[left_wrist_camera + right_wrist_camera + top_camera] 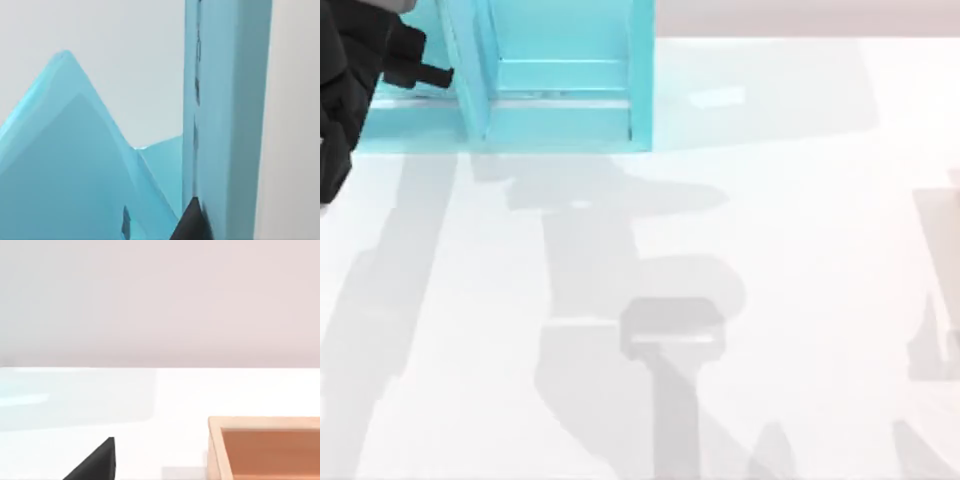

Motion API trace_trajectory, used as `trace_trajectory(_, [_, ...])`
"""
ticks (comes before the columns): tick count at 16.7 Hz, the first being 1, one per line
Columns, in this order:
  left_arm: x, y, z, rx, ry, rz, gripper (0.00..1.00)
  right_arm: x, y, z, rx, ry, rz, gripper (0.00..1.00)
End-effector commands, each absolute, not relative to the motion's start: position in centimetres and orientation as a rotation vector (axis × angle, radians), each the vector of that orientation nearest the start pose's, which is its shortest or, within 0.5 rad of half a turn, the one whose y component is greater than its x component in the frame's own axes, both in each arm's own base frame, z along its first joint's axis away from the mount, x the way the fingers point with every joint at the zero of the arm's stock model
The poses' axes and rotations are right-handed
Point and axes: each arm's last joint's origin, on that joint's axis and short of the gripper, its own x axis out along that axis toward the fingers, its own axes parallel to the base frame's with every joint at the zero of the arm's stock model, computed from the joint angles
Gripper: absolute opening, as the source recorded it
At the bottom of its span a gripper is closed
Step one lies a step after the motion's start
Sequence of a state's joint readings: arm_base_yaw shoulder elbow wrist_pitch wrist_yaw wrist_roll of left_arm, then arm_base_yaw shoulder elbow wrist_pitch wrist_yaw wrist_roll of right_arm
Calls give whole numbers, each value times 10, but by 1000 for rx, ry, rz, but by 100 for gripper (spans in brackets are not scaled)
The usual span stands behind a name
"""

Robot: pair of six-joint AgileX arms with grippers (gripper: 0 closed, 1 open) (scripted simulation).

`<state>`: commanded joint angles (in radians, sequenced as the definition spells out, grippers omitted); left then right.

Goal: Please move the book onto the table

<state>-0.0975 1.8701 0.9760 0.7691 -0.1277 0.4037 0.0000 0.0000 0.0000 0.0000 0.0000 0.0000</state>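
Observation:
A thick pale teal divider stands on edge and slanted inside the teal shelf unit [560, 125] at the table's far left. In the left wrist view a shelf panel rises as a tall teal slab [227, 100] with dark marks along one edge. My left gripper [435, 75] reaches in from the left and sits right against this slab; its dark tip [192, 222] touches the slab's edge. The white table [720, 250] spreads in front of the shelf. My right gripper [97, 462] hangs low over the table, off to the right.
A second teal panel [65, 165] of the shelf slopes close beside my left gripper. A shallow wooden box [265, 445] rests on the table near my right gripper. Arm shadows fall across the glossy table top.

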Motion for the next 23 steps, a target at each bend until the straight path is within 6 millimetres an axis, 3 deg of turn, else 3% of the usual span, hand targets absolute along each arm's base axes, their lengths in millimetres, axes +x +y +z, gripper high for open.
trace_trajectory(5, [320, -29, 257, 400, 114, 30, 0, 106, -1, 160, 0, 0, 0, 100])
trace_trajectory(8, [279, -26, 272, 399, 120, 29, 0, 106, -1, 160, 0, 0, 0, 100])
trace_trajectory(10, [262, -26, 274, 400, 131, 26, 0, 106, -1, 160, 0, 0, 0, 100])
trace_trajectory(12, [255, -25, 274, 401, 138, 25, 0, 106, -1, 160, 0, 0, 0, 100])
trace_trajectory(18, [256, -25, 273, 394, 146, 25, 0, 106, -1, 160, 0, 0, 0, 100])
trace_trajectory(23, [264, -47, 270, 233, 191, 3, 0, 106, -1, 160, 0, 0, 0, 100])
